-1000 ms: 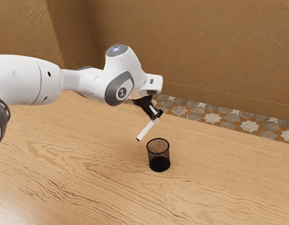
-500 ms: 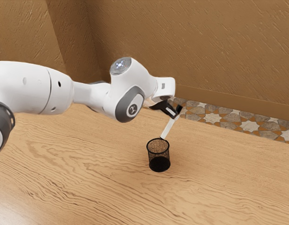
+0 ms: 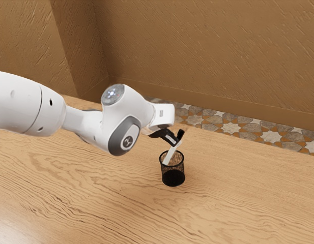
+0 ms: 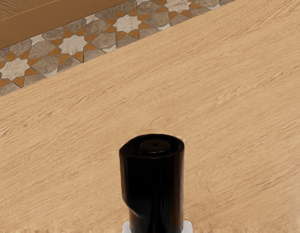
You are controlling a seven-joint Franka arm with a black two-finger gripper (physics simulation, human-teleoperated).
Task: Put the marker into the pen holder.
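1. Brown, rough-plastered walls [image 3: 207,51] rise beyond the black cylindrical mesh pen holder [image 3: 173,178].
2. Pale wood-grained table [image 3: 238,193] beneath it; star-patterned floor tiles [image 3: 231,128] beyond.
3. Above it, the black two-finger gripper [image 3: 176,142] pinches the slim white marker [image 3: 170,155], tilted, lower end at its mouth.

A light-brown wooden table [image 3: 85,188] with wavy darker grain spreads wide, its surface smooth and flat. Directly on it, one black mesh pen holder [image 3: 173,177] stands upright, its round mouth facing up.
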